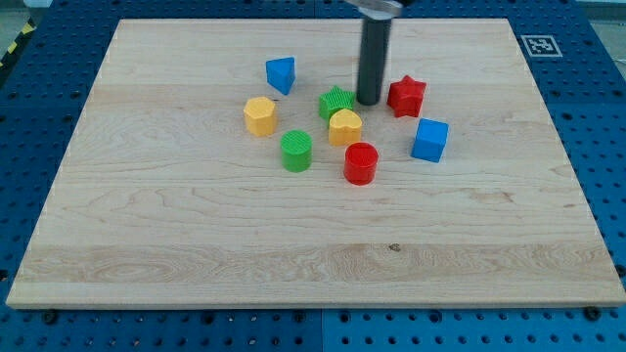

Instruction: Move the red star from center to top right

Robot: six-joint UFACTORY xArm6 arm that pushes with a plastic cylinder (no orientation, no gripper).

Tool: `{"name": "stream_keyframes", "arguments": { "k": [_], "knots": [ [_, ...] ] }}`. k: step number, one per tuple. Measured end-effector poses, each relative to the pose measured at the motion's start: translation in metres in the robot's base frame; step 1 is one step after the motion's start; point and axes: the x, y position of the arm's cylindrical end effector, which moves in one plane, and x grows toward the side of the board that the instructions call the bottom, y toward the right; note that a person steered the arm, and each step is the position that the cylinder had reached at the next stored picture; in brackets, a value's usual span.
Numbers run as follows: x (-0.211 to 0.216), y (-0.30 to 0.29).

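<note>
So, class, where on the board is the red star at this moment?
The red star sits just right of the board's centre, toward the view's top, immediately right of my tip and above the blue cube.

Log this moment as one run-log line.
task: red star to top right | my tip: just left of red star block, right of green star block | red star: near centre of wooden board | status: not yet moved

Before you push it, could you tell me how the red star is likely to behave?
The red star looks rigid and squat, so it should slide rather than tip. Its points may make it turn if my tip, just to its left in the view, meets it off-centre. The smooth wooden board probably offers little grip.
</note>
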Motion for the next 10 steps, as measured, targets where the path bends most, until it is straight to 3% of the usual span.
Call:
{"name": "stream_keyframes", "arguments": {
  "k": [2,6,8,10],
  "knots": [
    [0.006,0.064],
    [0.045,0.122],
    [0.044,0.169],
    [0.044,0.143]
  ]
}}
